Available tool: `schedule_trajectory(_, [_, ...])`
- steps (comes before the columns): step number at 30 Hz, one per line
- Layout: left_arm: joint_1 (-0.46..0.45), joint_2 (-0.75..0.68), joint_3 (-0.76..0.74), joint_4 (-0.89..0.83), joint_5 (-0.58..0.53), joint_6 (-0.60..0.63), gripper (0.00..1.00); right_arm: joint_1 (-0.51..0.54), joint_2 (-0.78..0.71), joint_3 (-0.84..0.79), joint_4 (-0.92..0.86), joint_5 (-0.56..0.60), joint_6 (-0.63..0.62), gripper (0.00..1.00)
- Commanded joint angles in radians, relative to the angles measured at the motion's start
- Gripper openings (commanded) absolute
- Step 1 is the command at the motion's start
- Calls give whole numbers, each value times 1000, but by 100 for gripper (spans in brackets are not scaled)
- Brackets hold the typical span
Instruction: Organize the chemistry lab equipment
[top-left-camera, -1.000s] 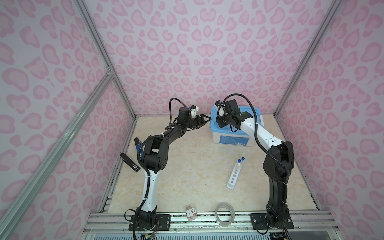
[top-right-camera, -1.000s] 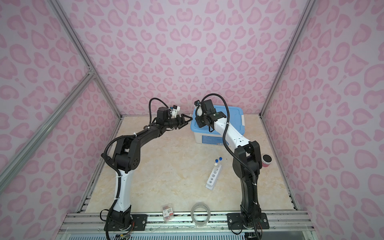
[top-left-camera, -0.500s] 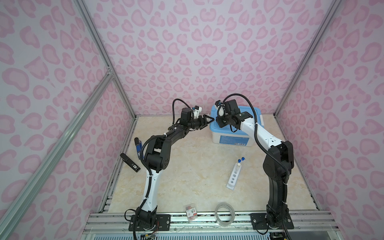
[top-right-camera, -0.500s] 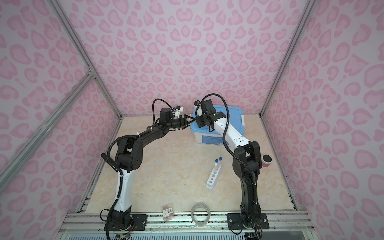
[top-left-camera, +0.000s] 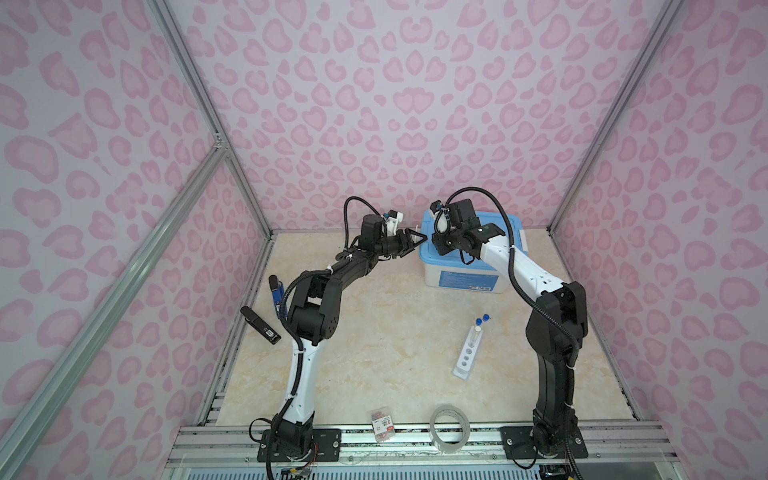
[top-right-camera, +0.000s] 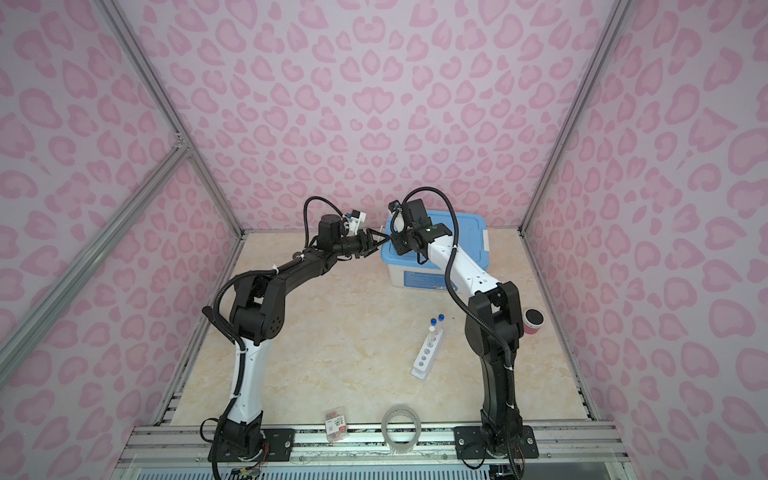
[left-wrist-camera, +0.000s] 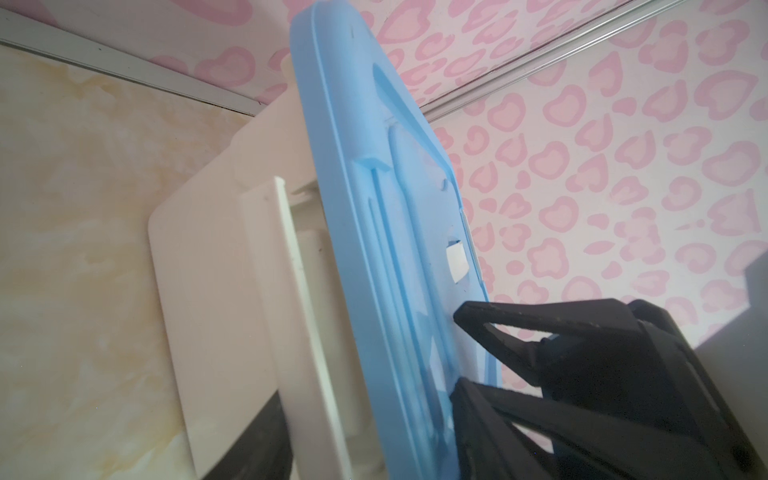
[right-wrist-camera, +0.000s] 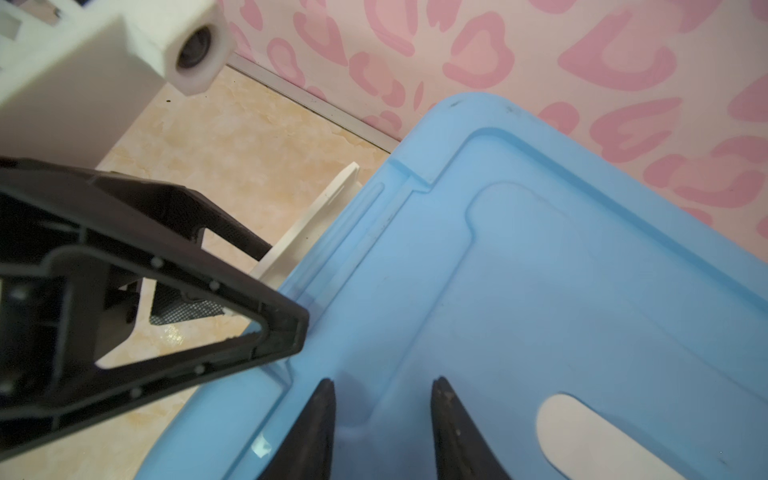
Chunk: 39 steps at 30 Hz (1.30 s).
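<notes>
A white box (top-left-camera: 461, 274) with a light blue lid (top-left-camera: 511, 226) (top-right-camera: 465, 232) stands at the back. My left gripper (top-left-camera: 419, 241) (top-right-camera: 384, 243) (left-wrist-camera: 370, 395) (right-wrist-camera: 284, 291) straddles its left end. One finger lies on the lid (left-wrist-camera: 374, 249). The other presses the raised white latch (left-wrist-camera: 232, 291) (right-wrist-camera: 307, 224) from outside. My right gripper (top-left-camera: 436, 248) (top-right-camera: 397, 247) (right-wrist-camera: 382, 382) hovers open just over the lid (right-wrist-camera: 540, 291), holding nothing. A white six-hole rack (top-left-camera: 467, 357) (top-right-camera: 426, 357) lies mid-floor with blue-capped test tubes (top-left-camera: 481, 322) (top-right-camera: 434, 321) at its far end.
A clear tape roll (top-left-camera: 451, 428) (top-right-camera: 401, 428) and a red-labelled packet (top-left-camera: 382, 424) (top-right-camera: 336, 424) lie at the front rail. A dark-topped red cup (top-right-camera: 534, 321) stands behind the right arm. Black and blue tools (top-left-camera: 259, 326) sit by the left wall.
My left gripper has reached right to the box's left end, and its jaws have narrowed around the latch and lid edge. The right arm has stayed over the lid.
</notes>
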Motion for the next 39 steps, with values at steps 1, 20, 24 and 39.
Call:
schedule_trajectory(1, [-3,-36,-5,-15,-7,55,57,0,15,-7,-58,17,-4,39])
schedule_trajectory(20, [-40,-51,135,-385,-154,283,52,-4,14,-16,-46,26,2,38])
schedule_trajectory(24, [-48,-45,162,-430,-179,305,52,-7,8,-24,-42,26,5,38])
schedule_trajectory(39, [-67,-42,213,-527,-241,352,48,-59,-66,-93,20,5,67,37])
